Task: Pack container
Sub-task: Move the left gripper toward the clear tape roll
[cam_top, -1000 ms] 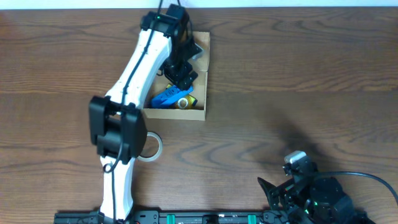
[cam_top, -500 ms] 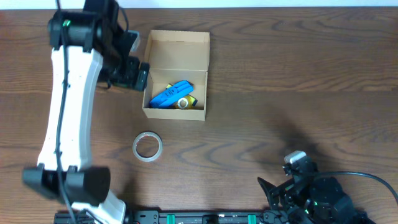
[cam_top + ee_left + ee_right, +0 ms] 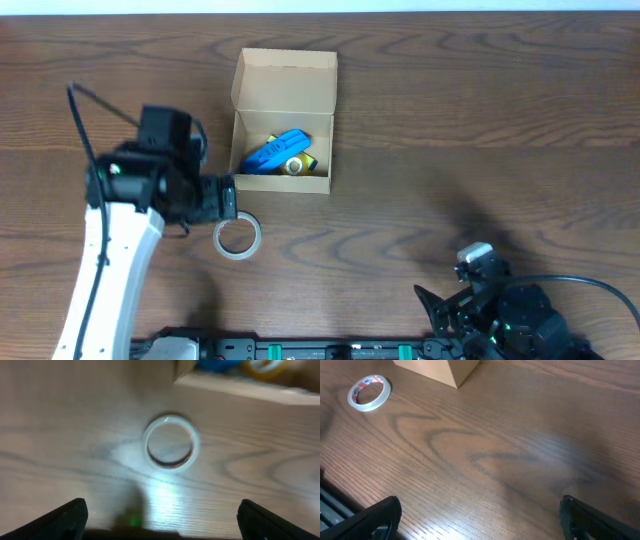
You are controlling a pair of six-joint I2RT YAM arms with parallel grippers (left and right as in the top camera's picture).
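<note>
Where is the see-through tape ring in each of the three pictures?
Overhead: tape ring left of centre, just below the cardboard box's front left corner.
Left wrist: tape ring in the middle, slightly high.
Right wrist: tape ring in the top left corner.
Shared landmark: the cardboard box, close to the ring in all three views.

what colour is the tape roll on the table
Clear whitish tape roll, best seen in left wrist view.

Open tan container (image 3: 283, 122) — contents seemingly tape, blue packet
</note>
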